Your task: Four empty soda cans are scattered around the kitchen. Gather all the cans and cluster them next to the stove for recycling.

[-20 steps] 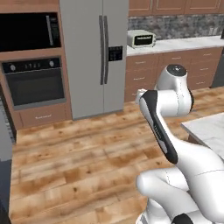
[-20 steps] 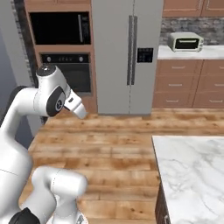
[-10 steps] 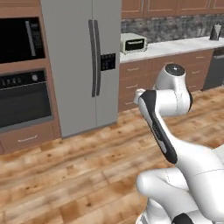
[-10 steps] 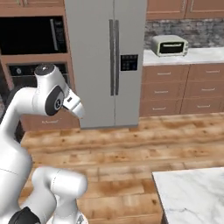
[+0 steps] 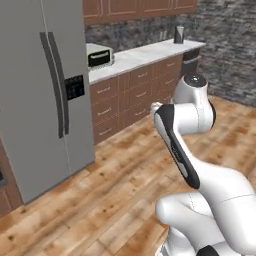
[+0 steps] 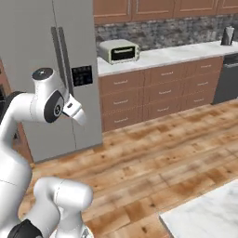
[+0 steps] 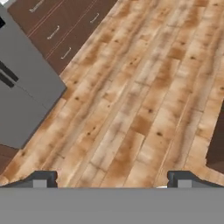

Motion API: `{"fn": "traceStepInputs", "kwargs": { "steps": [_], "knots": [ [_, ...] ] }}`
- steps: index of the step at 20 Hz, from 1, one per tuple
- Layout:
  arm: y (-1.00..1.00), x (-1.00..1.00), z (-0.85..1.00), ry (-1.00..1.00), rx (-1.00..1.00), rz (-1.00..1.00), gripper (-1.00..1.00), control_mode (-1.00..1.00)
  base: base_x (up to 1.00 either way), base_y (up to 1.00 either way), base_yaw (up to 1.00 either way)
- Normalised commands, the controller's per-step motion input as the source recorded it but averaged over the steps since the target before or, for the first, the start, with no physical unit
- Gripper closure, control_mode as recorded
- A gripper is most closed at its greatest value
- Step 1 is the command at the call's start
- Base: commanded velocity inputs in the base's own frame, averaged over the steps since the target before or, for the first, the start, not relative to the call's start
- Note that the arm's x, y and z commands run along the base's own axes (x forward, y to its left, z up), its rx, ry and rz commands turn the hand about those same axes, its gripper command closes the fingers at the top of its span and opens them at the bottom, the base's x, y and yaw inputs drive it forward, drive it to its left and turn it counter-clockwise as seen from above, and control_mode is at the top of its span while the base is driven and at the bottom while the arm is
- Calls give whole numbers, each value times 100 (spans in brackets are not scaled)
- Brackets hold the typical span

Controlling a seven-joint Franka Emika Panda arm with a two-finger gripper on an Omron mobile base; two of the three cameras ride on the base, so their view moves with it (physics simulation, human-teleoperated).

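The soda cans and the stove are out of view. My gripper (image 7: pixel 112 180) points down at the kitchen's wood plank floor (image 7: pixel 131 109). It is open, its two dark fingertips (image 7: pixel 41 179) stand far apart, and nothing lies between them. My white arm (image 5: pixel 185 120) is folded up above the base, with the elbow high.
A grey fridge (image 5: pixel 40 100) stands on the left, with brown drawer cabinets (image 6: pixel 153 90) and a marble counter (image 5: pixel 145 52) beside it. On the counter are a toaster oven (image 6: pixel 119 50) and a tall grey cylinder (image 6: pixel 228 35). A marble island corner (image 6: pixel 204 214) lies near right.
The whole picture has slid left, so the base and its cameras have turned right. The wall oven has left the frame and the counter run has come in. The arm's pose is unchanged.
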Motion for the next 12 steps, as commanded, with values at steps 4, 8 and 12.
{"fn": "traceStepInputs", "kwargs": {
  "steps": [4, 8, 12],
  "knots": [
    [0, 0, 0, 0, 0, 0, -100, 100, 88, 15, -64],
    [0, 0, 0, 0, 0, 0, -100, 100, 87, 24, -65],
    [0, 0, 0, 0, 0, 0, -100, 100, 90, 30, -63]
  ]
}}
